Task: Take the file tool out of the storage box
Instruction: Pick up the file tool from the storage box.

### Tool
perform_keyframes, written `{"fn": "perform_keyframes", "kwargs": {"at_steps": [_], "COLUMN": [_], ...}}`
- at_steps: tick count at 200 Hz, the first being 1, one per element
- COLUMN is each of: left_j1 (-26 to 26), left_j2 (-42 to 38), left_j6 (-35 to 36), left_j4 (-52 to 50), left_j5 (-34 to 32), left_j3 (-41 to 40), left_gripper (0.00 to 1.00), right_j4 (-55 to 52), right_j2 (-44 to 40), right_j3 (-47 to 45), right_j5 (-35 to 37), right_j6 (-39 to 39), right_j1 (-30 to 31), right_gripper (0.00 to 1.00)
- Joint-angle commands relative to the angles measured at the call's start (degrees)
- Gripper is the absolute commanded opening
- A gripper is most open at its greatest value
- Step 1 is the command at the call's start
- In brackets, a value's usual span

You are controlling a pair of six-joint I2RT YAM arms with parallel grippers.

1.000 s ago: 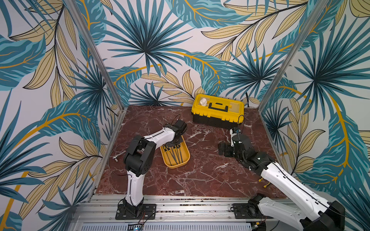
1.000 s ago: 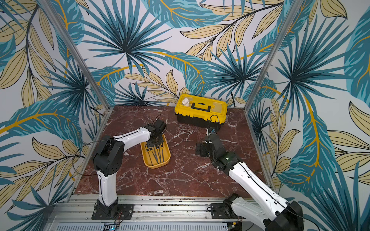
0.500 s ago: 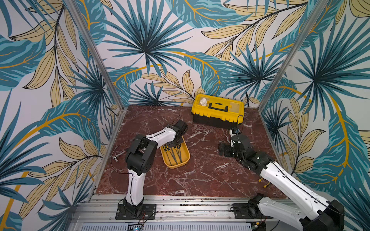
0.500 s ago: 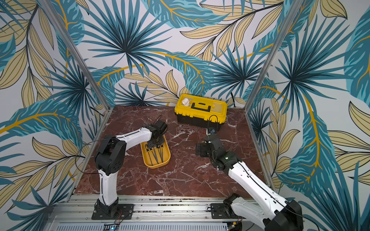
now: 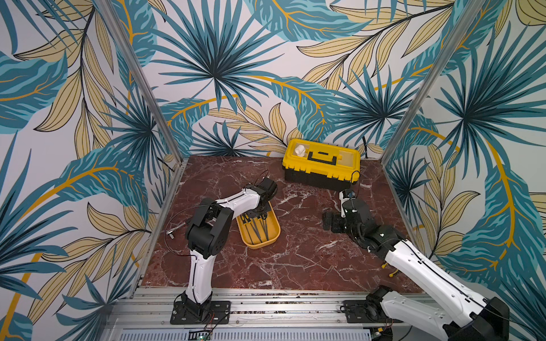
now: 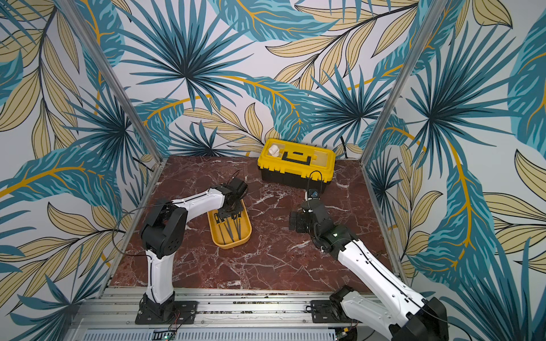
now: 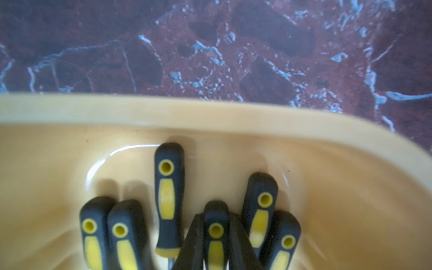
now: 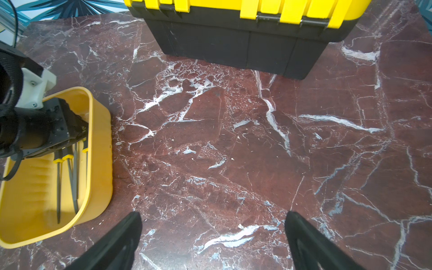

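Note:
The storage box (image 5: 260, 244) is a shallow yellow tray left of the table's centre, seen in both top views (image 6: 233, 243). Several file tools with black and yellow handles lie in it, blades toward the front. My left gripper (image 7: 216, 217) reaches down into the tray's far end (image 5: 256, 211) and is shut on the handle of one file tool (image 7: 216, 231), with a black finger on each side of it. My right gripper (image 8: 212, 217) hovers open over bare marble right of the tray (image 5: 328, 221), holding nothing.
A black toolbox with a yellow lid (image 5: 322, 165) stands at the back right, with a small white object (image 5: 299, 150) on its lid. A metal ratchet wrench lies by the left wall. Patterned walls close in three sides.
My left gripper's jaws have closed the last bit onto the file tool's handle, and the left elbow has shifted slightly. The right arm has not moved.

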Motion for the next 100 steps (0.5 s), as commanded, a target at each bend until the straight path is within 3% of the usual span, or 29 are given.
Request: {"fn": "perform_keyframes", "kwargs": {"at_steps": [1,53,100], "left_j1": [-0.32,-0.33,-0.32], "left_j2": [-3.99,-14.48,-24.97], "left_j6": [2.77,9.16,11.32], "left_j4": [4.99,11.01,18.4], "left_j5": [3.18,7.23,15.47], "left_j3": [-2.38,-8.51,-15.3], "left_gripper": [0.08,0.08,0.08], "right_j4": [0.63,1.88,10.39], "right_j2": [-1.39,-0.24,3.67], "right_j3": [-1.07,1.94,2.01], "right_j5": [-4.54,-21.69,-36.68], "right_j6": [-1.18,1.71,10.09], "right_j1": [0.48,0.66,0.84], "right_gripper": [1.0,0.99,0.86]}}
